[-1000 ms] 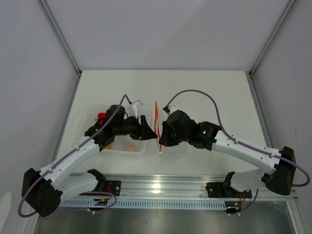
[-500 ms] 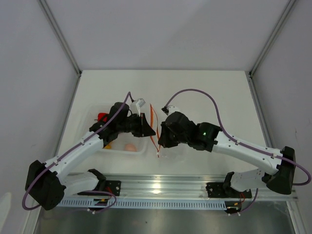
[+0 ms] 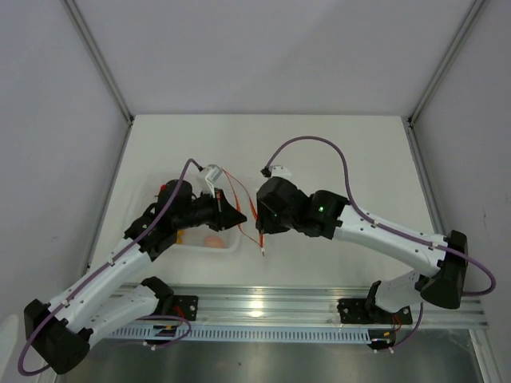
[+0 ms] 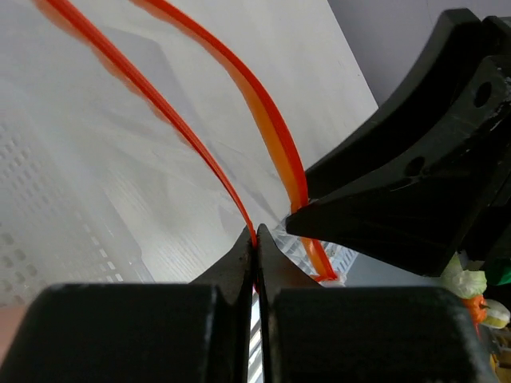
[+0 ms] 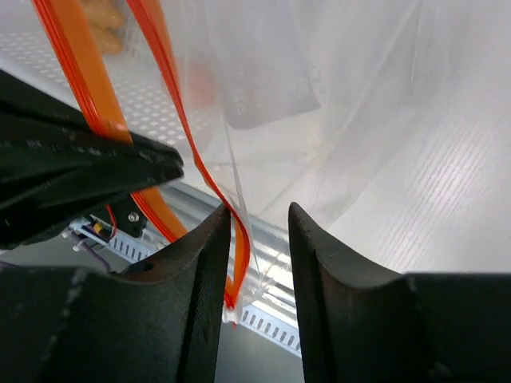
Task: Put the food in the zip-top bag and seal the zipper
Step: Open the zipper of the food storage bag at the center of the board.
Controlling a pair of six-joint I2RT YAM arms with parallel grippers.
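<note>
The clear, floppy plastic zip-top bag sits just right of the rigid clear rectangular tray with the dotted base. Its mouth is pulled apart, so the thin red-orange zipper strip shows as two separate lips. The left gripper is clamped tight on one lip and has nothing else in its pinch. The right gripper has its fingers standing apart, and the other lip runs loose through the gap, not squeezed. A pale orange food piece lies in the tray. I see no food in the bag.

The main risk, as I judge it, is that only one lip is truly held. The free lip could slide out of the right fingers, and the limp film would then fold over and close the mouth. If the left arm pulls toward the tray, it could drag the whole bag across the tray's rim. The two grippers are also very near each other beside the tray, so a small misjudged move could knock them together.
</note>
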